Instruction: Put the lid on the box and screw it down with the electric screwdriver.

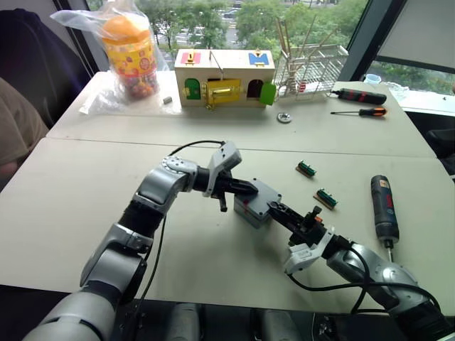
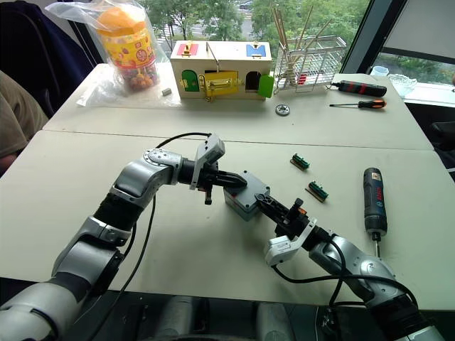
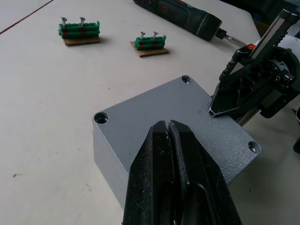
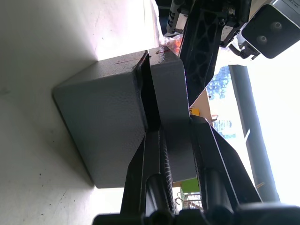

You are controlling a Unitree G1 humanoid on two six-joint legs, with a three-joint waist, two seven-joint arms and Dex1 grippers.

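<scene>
The grey box [image 1: 247, 212] stands mid-table with the grey lid [image 3: 178, 105] lying on top of it, corner screw holes showing. My left gripper [image 1: 252, 188] is shut, its closed fingers [image 3: 168, 154] resting over the lid's top from the left. From the right, my right gripper [image 1: 274, 207] is shut on the lid [image 4: 169, 93]: one finger sits in the gap between lid and box [image 4: 101, 122], the other lies on the lid's outer face. The electric screwdriver [image 1: 384, 207] lies on the table to the right, away from both grippers.
Two green screw holders [image 1: 306, 168] [image 1: 326, 198] lie between the box and the driver. At the back stand a wooden box with coloured doors [image 1: 224, 77], a wire rack [image 1: 313, 67], a bagged jar [image 1: 129, 53] and two hand screwdrivers [image 1: 361, 95]. A person sits far left [image 1: 18, 121].
</scene>
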